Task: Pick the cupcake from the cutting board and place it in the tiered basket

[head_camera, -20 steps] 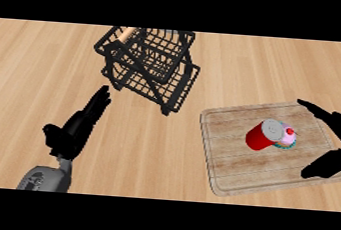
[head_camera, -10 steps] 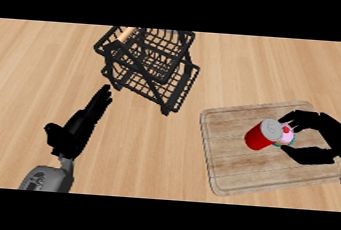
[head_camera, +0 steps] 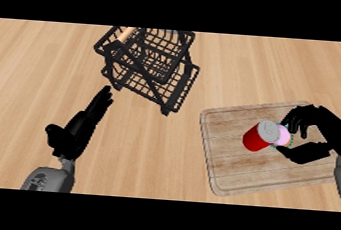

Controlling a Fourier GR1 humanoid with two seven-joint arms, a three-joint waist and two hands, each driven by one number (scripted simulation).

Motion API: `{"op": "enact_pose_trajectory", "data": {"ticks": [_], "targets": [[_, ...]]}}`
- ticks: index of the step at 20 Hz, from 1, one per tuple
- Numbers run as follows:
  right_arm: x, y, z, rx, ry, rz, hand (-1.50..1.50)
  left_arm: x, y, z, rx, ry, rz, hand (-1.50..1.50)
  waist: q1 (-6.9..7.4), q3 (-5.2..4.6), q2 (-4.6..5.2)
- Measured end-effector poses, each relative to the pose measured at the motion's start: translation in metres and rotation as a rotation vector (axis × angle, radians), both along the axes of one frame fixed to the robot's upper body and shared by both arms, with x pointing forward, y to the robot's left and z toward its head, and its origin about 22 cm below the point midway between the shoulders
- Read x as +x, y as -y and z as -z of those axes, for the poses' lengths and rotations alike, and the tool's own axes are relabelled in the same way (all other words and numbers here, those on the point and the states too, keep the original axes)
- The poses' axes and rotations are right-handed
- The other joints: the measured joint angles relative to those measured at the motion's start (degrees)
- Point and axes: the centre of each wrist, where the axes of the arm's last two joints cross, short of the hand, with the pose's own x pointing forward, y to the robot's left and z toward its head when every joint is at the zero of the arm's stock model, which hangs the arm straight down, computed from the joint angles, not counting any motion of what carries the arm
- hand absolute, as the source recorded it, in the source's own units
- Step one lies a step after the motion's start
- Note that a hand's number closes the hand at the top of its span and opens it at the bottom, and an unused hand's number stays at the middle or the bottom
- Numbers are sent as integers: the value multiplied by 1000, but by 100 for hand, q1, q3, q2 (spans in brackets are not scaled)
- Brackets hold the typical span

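Wooden counter (head_camera: pixel 29 57), pale planks, fills the frame. Count: two hands, one basket, one cutting board, one cupcake, one red can.

Lower left of frame: left hand (head_camera: pixel 80 126), black, on a grey forearm entering from the lower edge. Fingers straight and together, pointing up and slightly right toward the basket; thumb out to the left. It holds nothing and touches nothing visible.

Upper centre: one black wire tiered basket (head_camera: pixel 151 65), seen from above, with a tan wooden handle at its top left. Its lower tier juts toward the lower right. Basket stands apart from the board, and the left fingertips are near its lower left corner without touching.

Right of centre, lower half: one light wooden cutting board (head_camera: pixel 233 166), rectangular, rounded corners, tilted slightly so its upper edge rises to the right.

On the board, upper middle: one cupcake (head_camera: pixel 264 137), upright beside a red can. Teal wrapper base is underneath; pink frosted top faces up. The can's long axis runs roughly lower left to upper right.

Right edge of frame: right hand (head_camera: pixel 327 133), black. Fingers curl over the cupcake's frosted top from above, thumb comes in from below; the frosted top sits between them. Cupcake rests on the board.
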Motion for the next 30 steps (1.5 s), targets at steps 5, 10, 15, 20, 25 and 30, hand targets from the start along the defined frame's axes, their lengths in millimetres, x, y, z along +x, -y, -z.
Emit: {"op": "enact_pose_trajectory", "data": {"ticks": [5,10,15,20,25,30], "targets": [[-20,-19,3,-260,-36,179,150,-3,-5,5,4,-8,-15,0,-107,-38,-59],[-52,-55,0,-461,-10,349,150,-5,-11,6,9,-11,-24,0,-148,-43,-72],[-80,-98,-33,-312,120,445,150,-6,-11,3,7,-7,-22,0,-117,-15,-50],[-91,-137,-84,-154,320,457,150,0,-3,3,10,1,-10,0,-55,-9,-28],[-89,-173,-134,-103,435,421,150,-1,-9,2,7,5,5,0,15,-7,-11],[-65,-203,-178,-48,521,378,150,1,2,-2,5,0,13,0,67,-7,-5]]}}
